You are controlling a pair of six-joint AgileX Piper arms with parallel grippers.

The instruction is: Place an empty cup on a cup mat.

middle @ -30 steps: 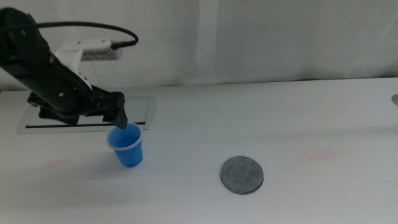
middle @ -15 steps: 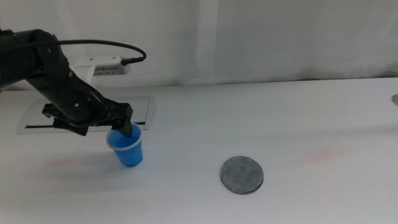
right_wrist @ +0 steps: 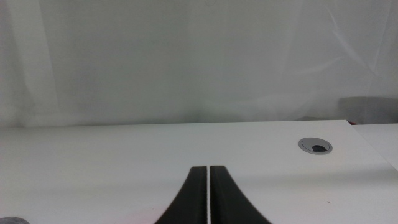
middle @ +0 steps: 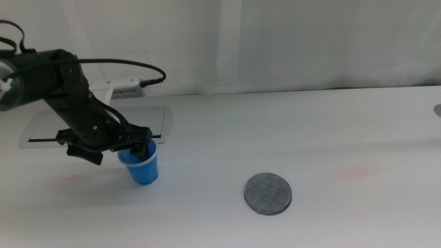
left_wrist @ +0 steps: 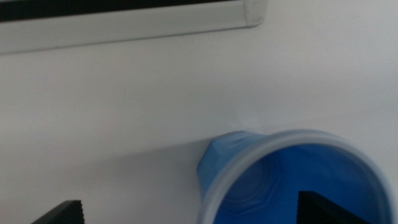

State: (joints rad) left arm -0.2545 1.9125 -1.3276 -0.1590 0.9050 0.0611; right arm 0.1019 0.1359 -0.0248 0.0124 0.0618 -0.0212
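Observation:
The blue cup (middle: 145,171) stands upright on the white table at the left. My left gripper (middle: 138,146) is down at its rim. In the left wrist view the gripper (left_wrist: 189,213) is open: one jaw is inside the cup (left_wrist: 249,168), and the other is well outside its wall over bare table. The cup looks empty. The round dark grey cup mat (middle: 268,193) lies flat to the cup's right, apart from it. My right gripper (right_wrist: 208,186) is shut and empty, and it is out of the middle view.
A long white slotted panel (middle: 155,122) lies just behind the cup, partly under the left arm. A round grey grommet hole (right_wrist: 314,145) sits near the table's far right edge (middle: 437,109). A white curtain backs the table.
The left arm has swung down and lowered its gripper onto the cup's rim, with one jaw now inside. The cup and the mat have not moved.

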